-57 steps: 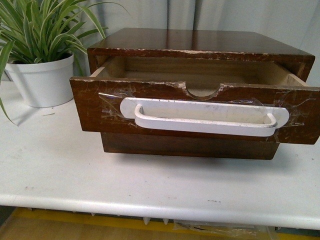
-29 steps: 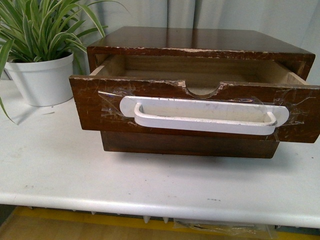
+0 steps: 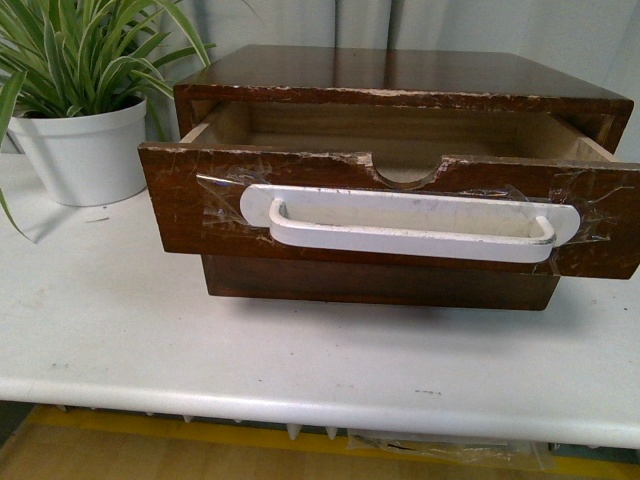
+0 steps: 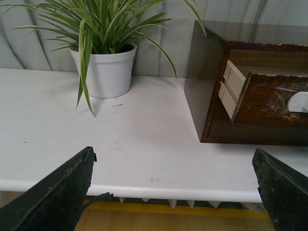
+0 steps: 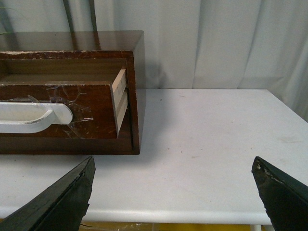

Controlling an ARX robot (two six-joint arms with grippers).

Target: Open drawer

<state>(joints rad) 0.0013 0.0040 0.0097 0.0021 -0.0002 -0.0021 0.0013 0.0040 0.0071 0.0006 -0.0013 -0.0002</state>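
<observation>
The drawer (image 3: pixel 390 205) juts partway out of its dark cabinet (image 3: pixel 400 75) on the white table (image 3: pixel 300 350), beside a potted spider plant (image 3: pixel 85 100). Both the left gripper (image 4: pixel 173 187) and right gripper (image 5: pixel 173 187) hang spread wide, empty, short of the table's edge.

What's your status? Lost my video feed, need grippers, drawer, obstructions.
Left gripper open, right gripper open, both empty, clear of cabinet. Drawer pulled partway out, nothing visible inside. Potted plant off to the left, not blocking.

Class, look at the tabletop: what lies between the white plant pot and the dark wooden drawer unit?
Mostly bare white table, with a small scrap near the pot. The left wrist view shows the stretch from the plant pot to the drawer unit best.
</observation>
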